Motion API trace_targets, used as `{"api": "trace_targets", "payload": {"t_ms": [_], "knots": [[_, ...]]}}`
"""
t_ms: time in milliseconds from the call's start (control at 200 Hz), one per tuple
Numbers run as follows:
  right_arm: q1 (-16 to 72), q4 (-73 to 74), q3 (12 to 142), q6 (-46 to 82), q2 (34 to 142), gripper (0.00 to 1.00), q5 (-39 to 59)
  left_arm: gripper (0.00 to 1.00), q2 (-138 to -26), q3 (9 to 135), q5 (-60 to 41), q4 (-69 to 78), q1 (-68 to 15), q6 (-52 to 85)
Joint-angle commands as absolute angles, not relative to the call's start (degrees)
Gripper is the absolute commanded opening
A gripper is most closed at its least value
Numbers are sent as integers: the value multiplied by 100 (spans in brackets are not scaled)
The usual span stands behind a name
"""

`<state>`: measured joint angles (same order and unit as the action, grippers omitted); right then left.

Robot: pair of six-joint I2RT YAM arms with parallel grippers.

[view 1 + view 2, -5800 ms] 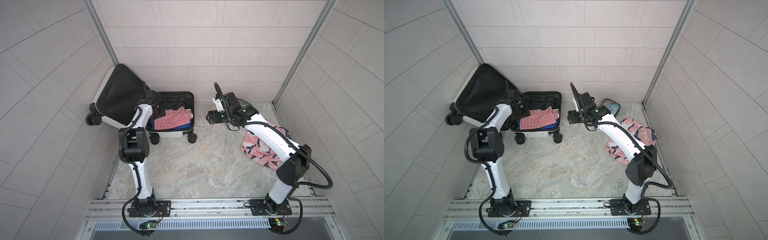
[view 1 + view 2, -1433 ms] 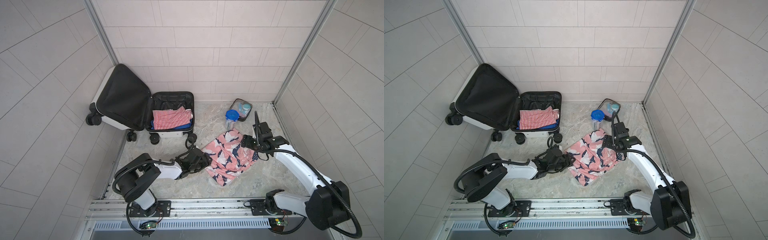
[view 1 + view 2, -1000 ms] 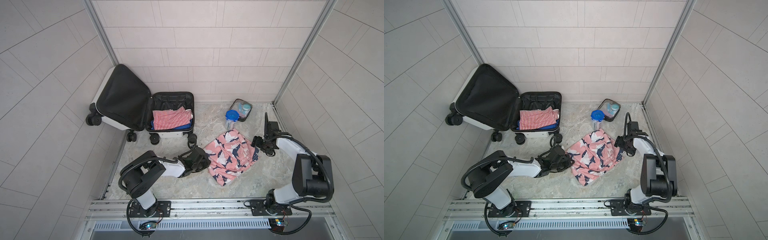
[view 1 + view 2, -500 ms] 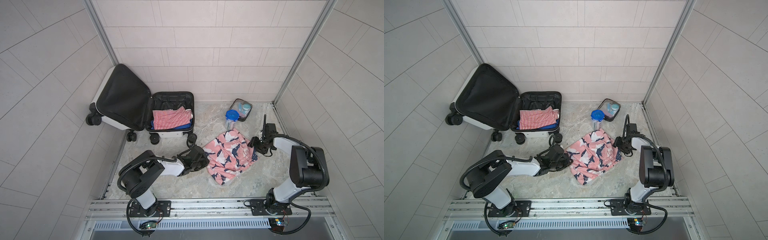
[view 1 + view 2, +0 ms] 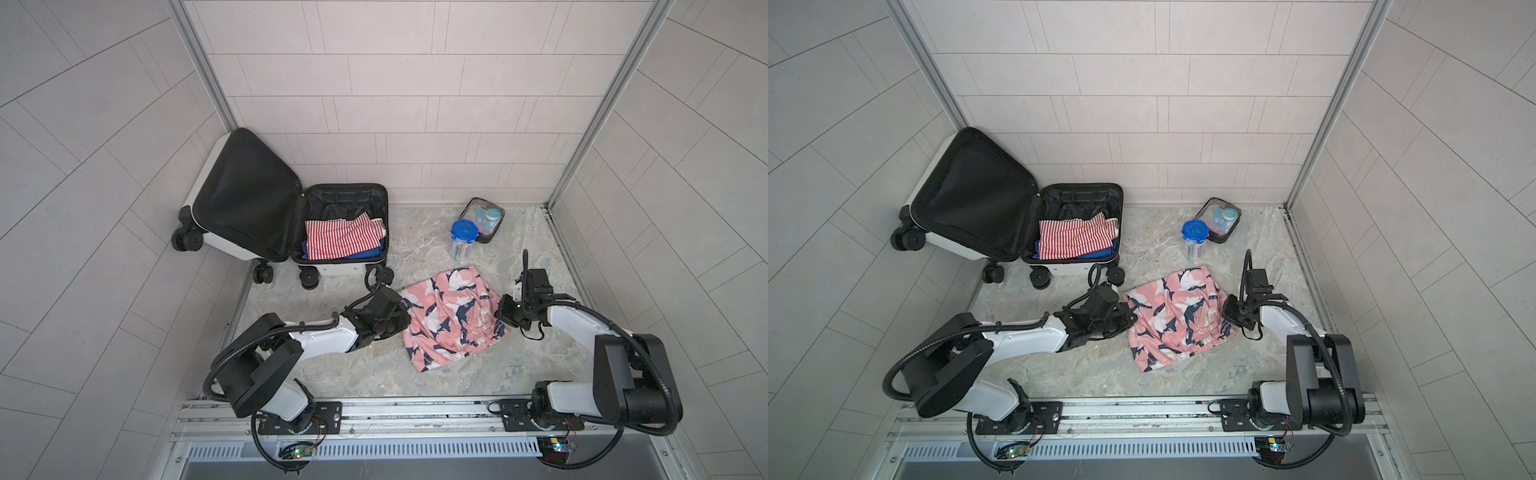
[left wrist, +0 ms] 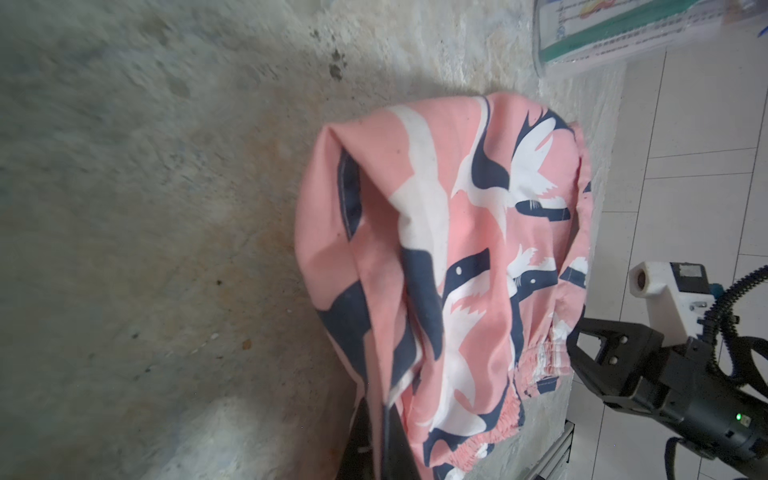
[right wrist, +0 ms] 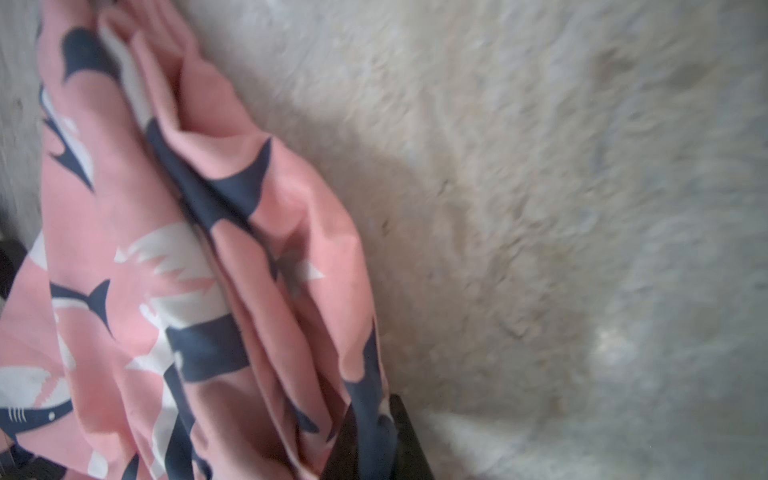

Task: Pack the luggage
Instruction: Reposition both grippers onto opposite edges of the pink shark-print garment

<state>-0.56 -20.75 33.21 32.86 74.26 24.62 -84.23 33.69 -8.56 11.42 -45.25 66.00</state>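
Two grippers: both pinch pink shorts
left gripper: shorts' left edge, mid-frame
right gripper: shorts' right edge
luggage: open, upper left

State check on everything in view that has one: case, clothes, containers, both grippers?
luggage: open, lid tilted up
striped garment: inside the luggage
pink shorts: crumpled on floor, held at opposite edges
blue-lidded container: upright, lid on
toiletry pouch: on floor, zip state unclear
left gripper: shut on pink shorts
right gripper: shut on pink shorts
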Motion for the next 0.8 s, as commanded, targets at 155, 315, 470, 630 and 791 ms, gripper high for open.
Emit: {"api": "trace_targets", "payload": {"t_ms": [155, 315, 470, 630, 791], "knots": [[1205, -2279, 2655, 4446, 6081, 12, 1844, 0, -7701, 3129, -489, 23, -4242, 6212], [2158, -2274, 2335, 5122, 5481, 15, 1297, 0, -7246, 3116, -77, -801, -4085, 6003], [2456, -2300, 2196, 5228, 5486, 30, 1131, 8, -6947, 3015, -22, -931, -3951, 5914], [2453, -2588, 2424, 4966, 5537, 65, 1022, 48, -6856, 3041, -159, -1125, -3901, 5816], [2429, -2866, 2778, 4621, 5386, 83, 953, 79, -6612, 2981, -228, -1346, -3884, 5779]]}}
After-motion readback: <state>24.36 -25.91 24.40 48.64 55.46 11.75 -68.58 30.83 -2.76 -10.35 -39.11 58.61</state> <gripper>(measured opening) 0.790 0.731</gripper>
